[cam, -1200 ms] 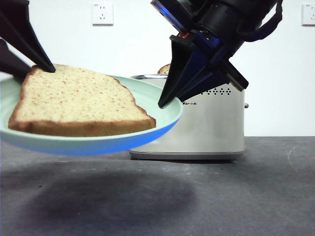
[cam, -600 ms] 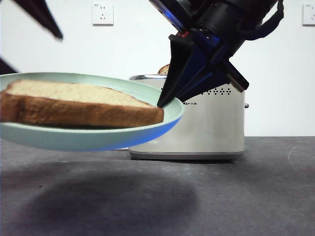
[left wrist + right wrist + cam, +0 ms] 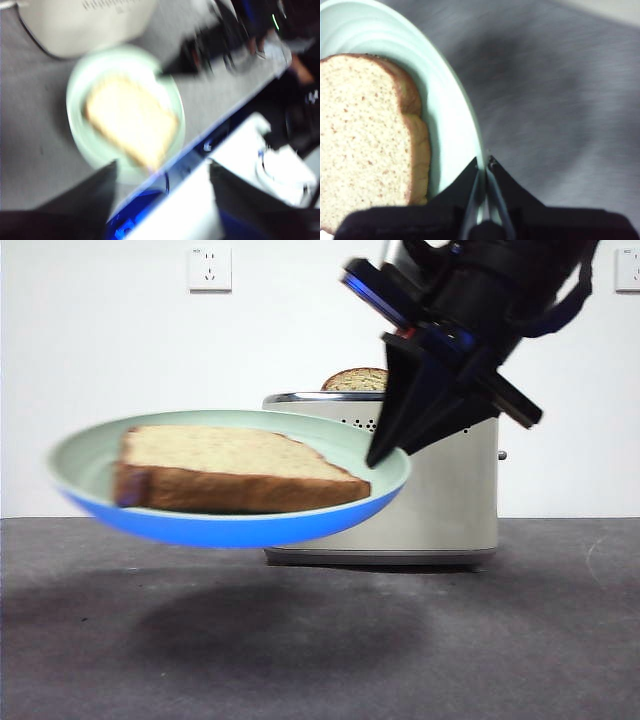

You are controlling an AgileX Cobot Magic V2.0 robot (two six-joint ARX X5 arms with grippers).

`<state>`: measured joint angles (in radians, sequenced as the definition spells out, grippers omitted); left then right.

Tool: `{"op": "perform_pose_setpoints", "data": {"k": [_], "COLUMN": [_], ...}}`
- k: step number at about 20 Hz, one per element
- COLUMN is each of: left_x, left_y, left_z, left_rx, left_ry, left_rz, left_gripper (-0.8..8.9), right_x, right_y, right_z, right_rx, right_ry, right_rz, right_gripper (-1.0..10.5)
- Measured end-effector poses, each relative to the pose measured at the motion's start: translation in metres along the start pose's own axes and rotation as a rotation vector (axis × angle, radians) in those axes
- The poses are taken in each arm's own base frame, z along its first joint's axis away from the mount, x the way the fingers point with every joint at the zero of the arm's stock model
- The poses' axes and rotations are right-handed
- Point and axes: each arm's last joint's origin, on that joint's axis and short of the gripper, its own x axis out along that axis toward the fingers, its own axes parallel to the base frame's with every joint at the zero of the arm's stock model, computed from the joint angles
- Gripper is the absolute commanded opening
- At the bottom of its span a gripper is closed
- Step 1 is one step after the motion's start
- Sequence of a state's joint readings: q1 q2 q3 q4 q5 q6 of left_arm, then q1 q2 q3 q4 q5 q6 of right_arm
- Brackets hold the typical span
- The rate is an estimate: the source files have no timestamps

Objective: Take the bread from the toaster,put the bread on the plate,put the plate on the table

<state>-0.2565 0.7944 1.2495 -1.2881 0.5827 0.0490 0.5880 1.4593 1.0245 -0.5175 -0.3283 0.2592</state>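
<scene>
Holding the plate up by its rim

Right gripper [image 3: 385, 452] has its jaws pinched on the plate [image 3: 90, 455], which hangs above the tabletop [image 3: 500, 640] just in front of the toaster [image 3: 440, 500]. Bread [image 3: 235, 468] lies flat on it. Left gripper [image 3: 162, 175] is spread wide, holding nothing.

No text, brand, number or sign can be read in any view. In the front view, the spot on the toaster [image 3: 440, 505] where a logo would be is covered by the right gripper [image 3: 385, 455], and only a row of small dark holes is seen. The two wall sockets [image 3: 209, 268] carry no legible marking. The left wrist view is too blurred for lettering.
</scene>
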Motion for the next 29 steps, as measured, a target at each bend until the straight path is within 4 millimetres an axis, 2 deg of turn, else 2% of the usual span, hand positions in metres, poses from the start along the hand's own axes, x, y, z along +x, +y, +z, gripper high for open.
{"op": "perform_pose_setpoints", "data": {"k": [5,13,15,20,29], "left_x": [-0.019,-0.025,-0.025,-0.024,-0.024], "left_y": [-0.015,-0.018,-0.018,-0.019,-0.019], "left_z": [-0.021,-0.027,-0.027,-0.027,-0.027], "left_rx": [0.145,0.249,0.257,0.302,0.319], "left_ry": [-0.035,-0.057,-0.057,-0.050,-0.049], "left_rz": [-0.005,0.025,0.025,0.016,0.012], "left_gripper": [-0.08,-0.08,-0.08,-0.08,-0.08], "right_x": [-0.007,-0.010,-0.002,0.035,0.062], "right_y": [-0.021,-0.032,-0.035,-0.051,-0.063], "right_z": [0.004,-0.001,-0.002,-0.002,-0.004], "right_rx": [0.101,0.170,0.179,0.212,0.244], "right_ry": [-0.023,0.037,0.062,0.124,0.161], "right_rz": [-0.046,-0.080,-0.086,-0.101,-0.098], "right_gripper": [-0.1,-0.1,-0.1,-0.1,-0.1]}}
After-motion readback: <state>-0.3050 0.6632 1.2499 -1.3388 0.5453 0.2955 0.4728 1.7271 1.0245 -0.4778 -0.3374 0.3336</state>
